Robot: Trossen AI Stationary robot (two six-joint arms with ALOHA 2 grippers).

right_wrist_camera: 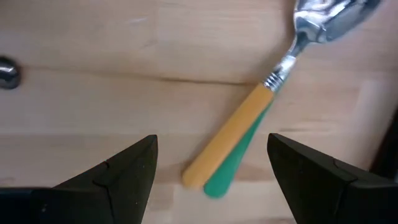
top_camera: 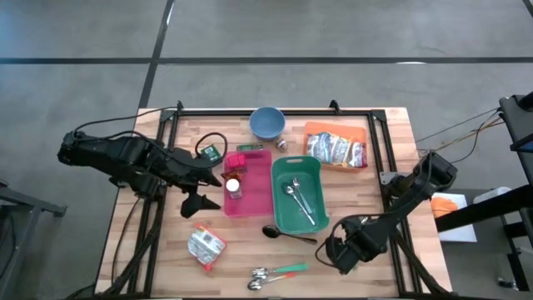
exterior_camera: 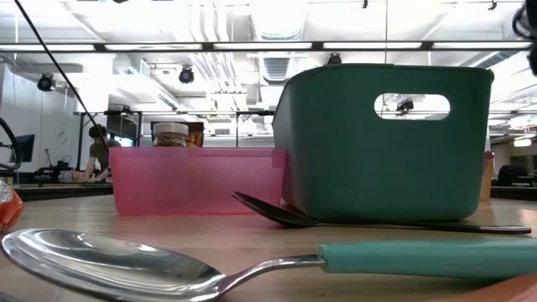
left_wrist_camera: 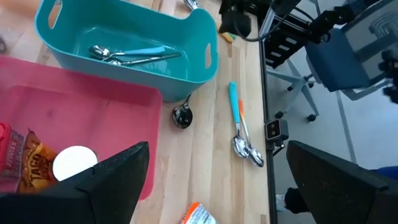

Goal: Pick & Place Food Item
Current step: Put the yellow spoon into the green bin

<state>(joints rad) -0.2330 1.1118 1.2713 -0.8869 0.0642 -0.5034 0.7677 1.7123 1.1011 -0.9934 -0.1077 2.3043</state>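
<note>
Over the table's front part, the right gripper (right_wrist_camera: 211,165) stood open, empty, just above two spoons (top_camera: 279,272) with orange and green handles. The left gripper (top_camera: 202,190) waited open beside the pink bin (top_camera: 254,200). The food packet (top_camera: 205,247) lay untouched nearby; a grasp remained.
</note>
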